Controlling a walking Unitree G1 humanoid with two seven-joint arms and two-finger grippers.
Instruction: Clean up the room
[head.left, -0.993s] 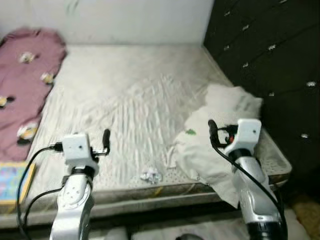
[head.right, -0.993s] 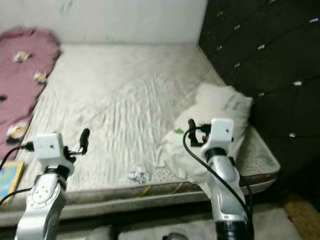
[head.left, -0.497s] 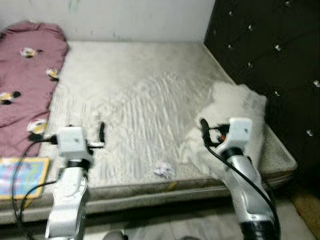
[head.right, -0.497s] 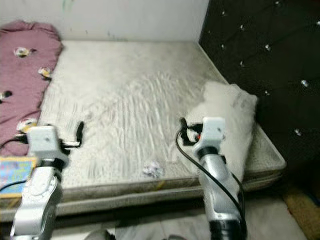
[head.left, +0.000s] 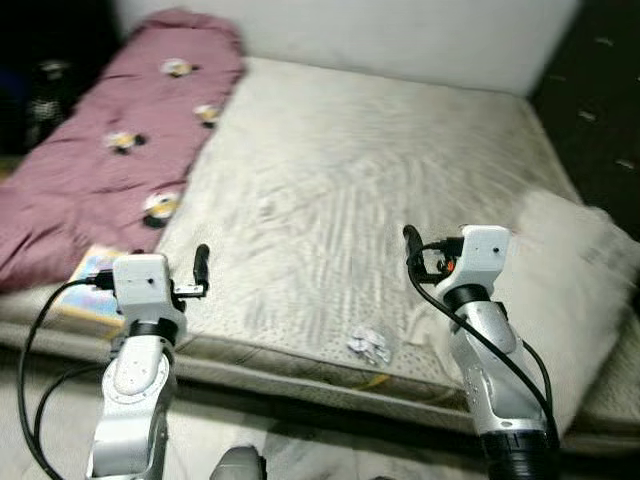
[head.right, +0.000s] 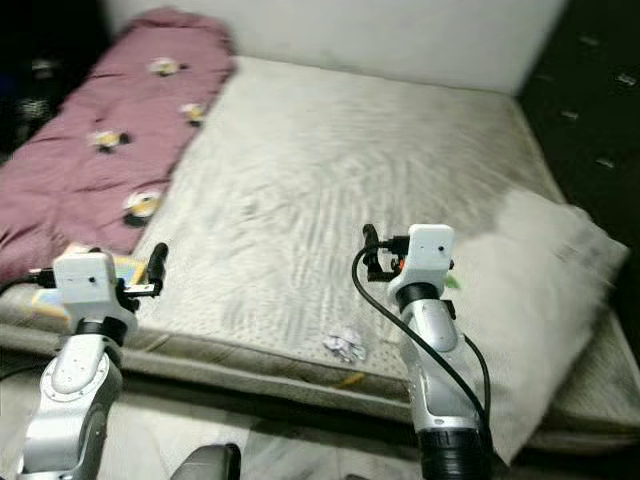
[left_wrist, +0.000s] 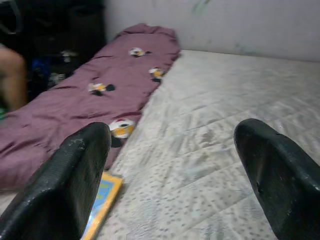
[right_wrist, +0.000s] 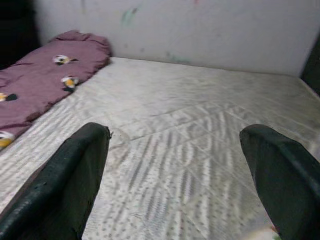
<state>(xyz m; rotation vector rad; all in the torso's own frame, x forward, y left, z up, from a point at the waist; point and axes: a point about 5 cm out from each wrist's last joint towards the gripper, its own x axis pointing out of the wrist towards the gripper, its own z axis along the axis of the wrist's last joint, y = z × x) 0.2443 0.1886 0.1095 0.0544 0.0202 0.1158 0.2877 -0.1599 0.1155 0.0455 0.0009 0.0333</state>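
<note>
Bare mattress (head.left: 330, 190) is spanning the head views, with a purple quilt (head.left: 110, 160) lying along its left edge and a white pillow (head.left: 575, 290) resting at its right edge beside the dark headboard (head.left: 600, 90). Compared with a second ago, the whole view is sitting further left, so the camera is turning, not the things; the quilt is now showing more fully, and a colourful book (head.left: 85, 290) at the front left corner less fully. A crumpled paper scrap (head.left: 368, 345), judged the likeliest item to clear, is lying near the front edge, between the arms. Left gripper (left_wrist: 175, 165) and right gripper (right_wrist: 175, 165) are both hovering above the front edge with fingers spread wide, holding nothing. No pickup is yet beginning. No writing is readable.
</note>
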